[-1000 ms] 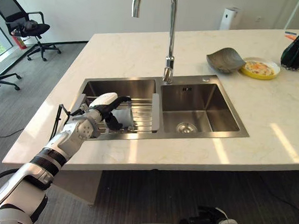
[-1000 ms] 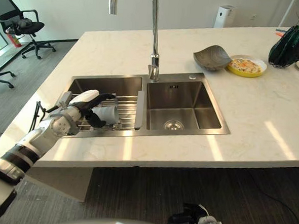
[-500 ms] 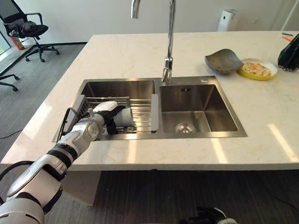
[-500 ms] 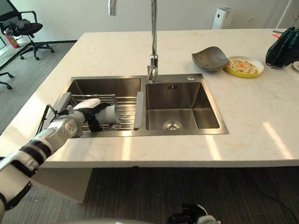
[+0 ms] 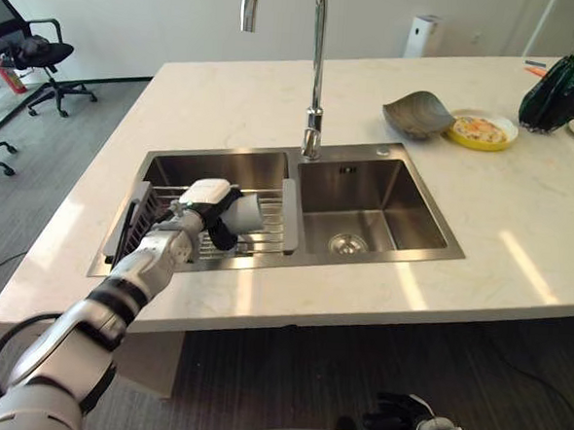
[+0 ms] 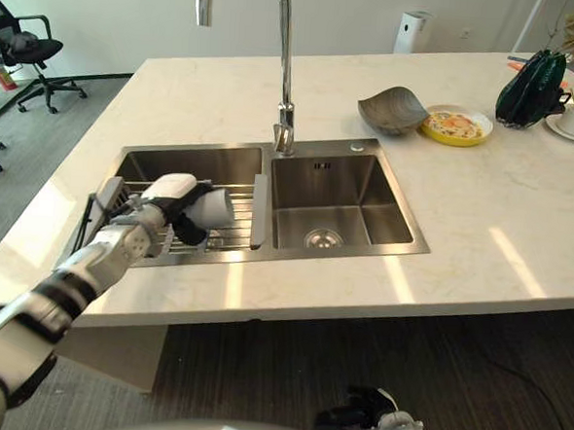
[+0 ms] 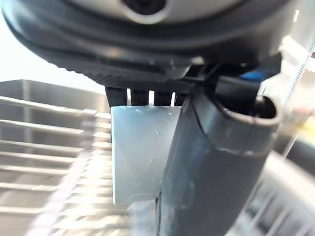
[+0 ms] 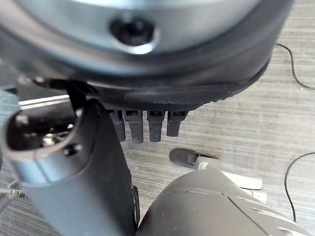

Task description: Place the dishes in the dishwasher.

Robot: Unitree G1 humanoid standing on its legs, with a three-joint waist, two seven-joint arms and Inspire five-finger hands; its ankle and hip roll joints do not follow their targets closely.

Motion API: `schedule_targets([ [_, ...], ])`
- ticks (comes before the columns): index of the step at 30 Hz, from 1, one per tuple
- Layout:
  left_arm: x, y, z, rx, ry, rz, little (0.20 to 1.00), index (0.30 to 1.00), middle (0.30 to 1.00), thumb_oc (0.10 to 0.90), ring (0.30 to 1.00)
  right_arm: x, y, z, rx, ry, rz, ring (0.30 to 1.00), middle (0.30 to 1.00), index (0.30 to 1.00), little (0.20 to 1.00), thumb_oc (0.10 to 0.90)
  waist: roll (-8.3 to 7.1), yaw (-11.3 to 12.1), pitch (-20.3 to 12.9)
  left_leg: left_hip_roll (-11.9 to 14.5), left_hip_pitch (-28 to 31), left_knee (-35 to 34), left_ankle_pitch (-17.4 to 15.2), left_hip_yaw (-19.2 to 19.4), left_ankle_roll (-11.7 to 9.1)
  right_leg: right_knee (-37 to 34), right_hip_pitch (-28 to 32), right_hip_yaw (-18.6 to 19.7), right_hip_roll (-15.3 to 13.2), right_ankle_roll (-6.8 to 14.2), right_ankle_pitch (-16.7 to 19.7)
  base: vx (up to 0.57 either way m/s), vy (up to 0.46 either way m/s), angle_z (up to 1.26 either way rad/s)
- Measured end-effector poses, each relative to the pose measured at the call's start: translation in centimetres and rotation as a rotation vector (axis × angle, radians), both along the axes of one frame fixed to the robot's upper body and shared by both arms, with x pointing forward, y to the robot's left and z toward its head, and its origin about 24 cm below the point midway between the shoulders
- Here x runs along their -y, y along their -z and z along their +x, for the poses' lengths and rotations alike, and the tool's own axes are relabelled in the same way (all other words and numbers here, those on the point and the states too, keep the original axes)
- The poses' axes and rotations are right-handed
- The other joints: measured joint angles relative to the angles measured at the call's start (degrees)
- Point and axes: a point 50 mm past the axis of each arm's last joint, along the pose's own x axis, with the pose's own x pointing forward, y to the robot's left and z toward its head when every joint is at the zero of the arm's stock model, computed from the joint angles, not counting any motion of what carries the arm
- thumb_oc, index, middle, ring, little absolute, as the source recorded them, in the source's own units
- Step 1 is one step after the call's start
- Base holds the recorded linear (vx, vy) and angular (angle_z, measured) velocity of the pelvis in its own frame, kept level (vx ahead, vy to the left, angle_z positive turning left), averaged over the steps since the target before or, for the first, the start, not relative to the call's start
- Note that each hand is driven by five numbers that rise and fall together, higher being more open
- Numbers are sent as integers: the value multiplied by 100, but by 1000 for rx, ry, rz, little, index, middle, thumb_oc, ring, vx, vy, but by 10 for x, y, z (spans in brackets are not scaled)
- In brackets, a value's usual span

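Steel rack, white cup: keep a firm hold

White cup [image 5: 244,210] sits in the left hand [image 5: 210,202], fingers wrapped round it, just over the rack [image 5: 266,235] in the sink [image 5: 383,236]. Lift it straight up slowly so it does not catch. Right hand [image 8: 74,162] hangs loose, fingers straight

Left arm: reaching forward from the lower left, wrist slightly raised.
Left hand [image 5: 208,206]: curling its fingers [image 7: 147,97] and thumb around a pale cup [image 7: 140,152].
Right hand [image 8: 98,162]: hanging low, fingers relaxed.
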Motion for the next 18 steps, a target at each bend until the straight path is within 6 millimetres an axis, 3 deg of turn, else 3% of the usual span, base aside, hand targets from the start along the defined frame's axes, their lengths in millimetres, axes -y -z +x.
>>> schedule_targets([
  [2, 4, -12, -10, 166, -42, -287, 300, 300, 300, 400, 300, -2, 0, 2, 17, 17, -3, 900, 900, 900, 900, 800, -50, 143, 14, -1, 88, 1, -5, -43, 9, 0, 119, -49, -11, 44, -67, 33, -73, 11],
  [5, -21, -12, -42, 367, -314, -807, 300, 300, 300, 400, 300, -4, -2, 8, 42, 27, -3, 900, 900, 900, 900, 800, 2, 141, 43, -1, 115, 0, -37, -167, 58, -21, 180, -95, -9, 32, -106, 6, -47, 9],
  [6, -21, -12, -42, 367, -314, -807, 300, 300, 300, 400, 300, -4, -2, 8, 42, 27, -3, 900, 900, 900, 900, 800, 2, 141, 43, -1, 115, 0, -37, -167, 58, -21, 180, -95, -9, 32, -106, -43, -65, 24],
  [8, -35, -17, -48, 433, -388, -902, 300, 300, 300, 400, 300, 1, -2, 5, 22, 29, -28, 900, 900, 900, 900, 800, 127, 429, 117, 0, 66, 46, -31, -299, 57, -7, 234, -204, -15, 30, -117, -154, -136, 26],
  [10, -37, -27, -68, 500, -362, -980, 300, 300, 300, 400, 300, -2, -7, 16, 78, -13, -24, 900, 900, 900, 900, 800, 126, 577, 258, -39, -312, 463, -37, -548, -1, 28, 165, -389, -80, 33, -137, -166, -119, 46],
  [11, -29, -34, -75, 542, -316, -1030, 300, 300, 300, 400, 300, -1, -8, 17, 92, -20, -18, 900, 900, 900, 900, 800, 25, 584, 369, -109, -495, 615, 126, -948, -210, -47, 223, -618, -196, 19, -125, -162, -85, 108],
  [12, -23, -36, -78, 554, -279, -1064, 300, 300, 300, 400, 300, 0, -10, 20, 104, -56, -25, 900, 900, 900, 900, 800, 77, 743, 409, -137, -648, 636, 214, -1271, -194, -42, 276, -882, -244, 15, -160, -118, -17, 138],
  [13, -19, -37, -78, 554, -255, -1076, 300, 300, 300, 400, 300, 4, -9, 15, 74, -79, -44, 900, 900, 900, 900, 800, 108, 814, 431, -136, -610, 457, 349, -1488, -362, -45, 340, -1091, -228, -33, -180, -403, -18, 151],
  [14, -23, -36, -87, 561, -246, -1060, 300, 300, 300, 400, 300, 8, -13, 26, 101, -96, -65, 900, 900, 900, 900, 800, 373, 1402, 489, -136, -929, 495, 547, -1721, -328, -12, 335, -1364, -87, -17, -225, -489, -37, 174],
  [15, -23, -35, -90, 557, -245, -1054, 300, 300, 300, 400, 300, 16, -17, 30, 120, -83, -89, 900, 900, 900, 900, 800, 470, 1508, 520, -197, -1298, 569, 790, -2013, -605, 16, 257, -1635, -55, -110, -283, -414, -46, 132],
  [16, -23, -35, -90, 557, -245, -1054, 300, 300, 300, 400, 300, 16, -17, 30, 120, -83, -89, 900, 900, 900, 900, 800, 470, 1508, 520, -197, -1298, 569, 790, -2013, -605, 16, 257, -1635, -55, -110, -283, -310, -147, 190],
  [17, -24, -35, -90, 558, -243, -1050, 300, 300, 300, 400, 300, 20, -21, 38, 148, -65, -102, 900, 900, 900, 900, 800, 503, 1564, 595, -330, -1694, 344, 1534, -2447, -906, 179, 72, -1939, -80, -330, -404, -277, -162, 182],
  [18, -26, -35, -92, 555, -245, -1038, 300, 300, 300, 400, 300, 22, -25, 48, 169, -63, -110, 900, 900, 900, 900, 800, 477, 1777, 650, -386, -1871, -10, 2150, -2901, -229, 459, -263, -2017, -108, -522, -484, -340, -224, 223],
])
